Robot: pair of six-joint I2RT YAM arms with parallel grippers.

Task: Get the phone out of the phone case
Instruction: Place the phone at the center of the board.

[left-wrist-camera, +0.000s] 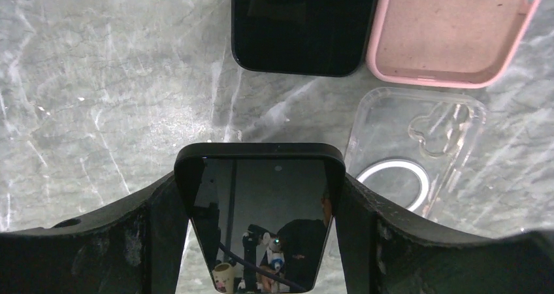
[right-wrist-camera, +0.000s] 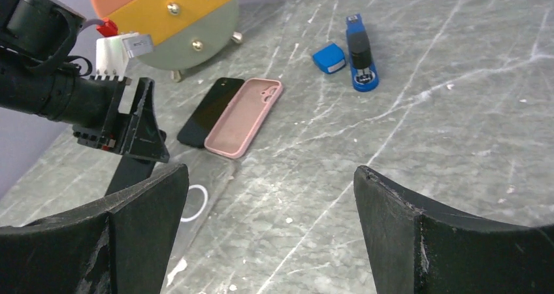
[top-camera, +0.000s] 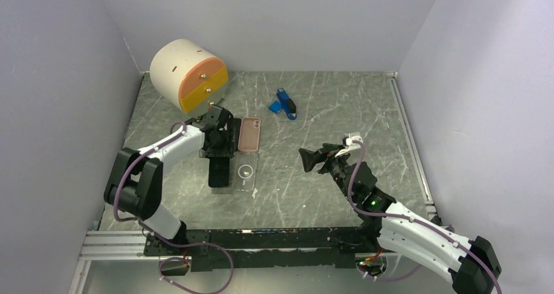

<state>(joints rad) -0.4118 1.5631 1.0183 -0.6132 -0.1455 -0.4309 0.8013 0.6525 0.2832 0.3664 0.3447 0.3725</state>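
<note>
Between the fingers of the left gripper [left-wrist-camera: 259,189] sat a glossy black phone [left-wrist-camera: 261,235], clamped by its long edges. Beside it, a rounded transparent case [left-wrist-camera: 418,144] with a white ring lay empty on the veined grey tabletop [left-wrist-camera: 98,78]. The right gripper [right-wrist-camera: 271,189] gaped wide.

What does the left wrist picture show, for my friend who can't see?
The left gripper clamps a glossy black phone between its black fingers. Beyond it, on the grey marble table, lie a second black phone, an empty pink silicone case and a clear plastic case with a white ring.
</note>
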